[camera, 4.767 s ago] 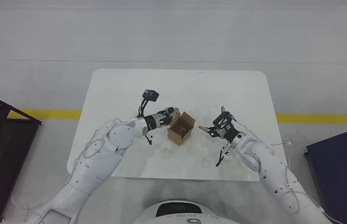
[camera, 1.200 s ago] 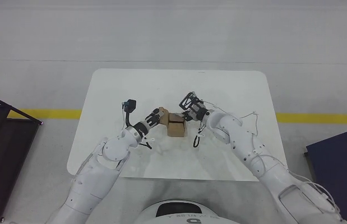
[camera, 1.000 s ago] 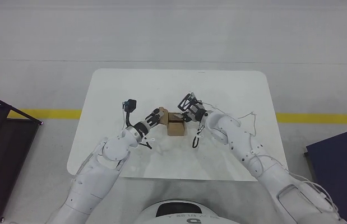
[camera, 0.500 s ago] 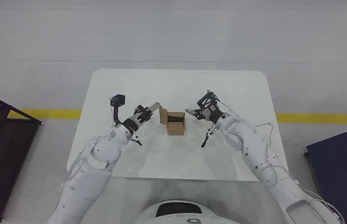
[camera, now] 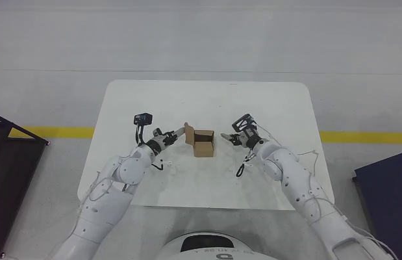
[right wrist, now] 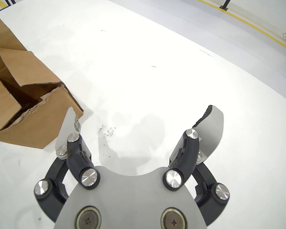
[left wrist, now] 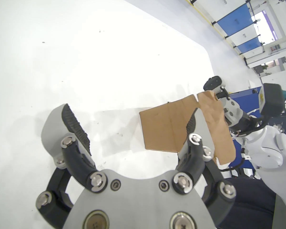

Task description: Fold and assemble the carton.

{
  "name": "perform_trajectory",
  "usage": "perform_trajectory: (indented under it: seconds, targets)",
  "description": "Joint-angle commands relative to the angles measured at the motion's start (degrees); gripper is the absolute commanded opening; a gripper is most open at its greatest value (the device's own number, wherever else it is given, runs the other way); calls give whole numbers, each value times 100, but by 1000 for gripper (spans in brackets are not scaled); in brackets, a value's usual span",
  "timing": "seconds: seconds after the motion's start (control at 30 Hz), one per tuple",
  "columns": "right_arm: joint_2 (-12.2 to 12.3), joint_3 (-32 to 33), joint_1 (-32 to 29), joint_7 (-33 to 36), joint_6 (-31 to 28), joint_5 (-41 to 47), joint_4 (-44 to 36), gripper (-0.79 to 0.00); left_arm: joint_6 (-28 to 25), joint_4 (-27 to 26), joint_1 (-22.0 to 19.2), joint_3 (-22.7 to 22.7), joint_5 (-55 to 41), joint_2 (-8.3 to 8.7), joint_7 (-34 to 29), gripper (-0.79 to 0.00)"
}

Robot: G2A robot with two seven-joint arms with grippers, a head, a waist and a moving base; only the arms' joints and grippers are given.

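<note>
The left tool [left wrist: 131,116] hung wide open and empty, with 1 finger [left wrist: 200,127] just beside the raised flap [camera: 188,132] of the carton [camera: 202,142]. The carton stood near the middle of the counter [camera: 265,104], top open. The right tool [right wrist: 141,110] was likewise spread wide and empty, just beside the opposite wall.

Judged step: closing the top flaps. The next move probably requires the left tool to push the flap inward while the right tool braces the carton against sliding.

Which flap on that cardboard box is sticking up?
The flap beside the left claw: it stands above the carton, while the other flaps fold inward over its opening.
</note>
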Motion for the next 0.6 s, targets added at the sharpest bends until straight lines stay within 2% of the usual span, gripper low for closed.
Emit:
perform_trajectory:
  seconds: [0.0, 0.3, 0.57]
  targets:
    - [-41, -112, 86, 21, 29, -41, 66, 0, -42, 80, -97, 114, -80, -33, 43, 0]
    - [-210, -486, 381, 35, 230, -211, 254, 0, -116, 280, -306, 402, -212, -125, 91, 0]
    - [-257, -552, 404, -74, 193, -333, 276, 0, -129, 519, -438, 574, -166, -180, 74, 0]
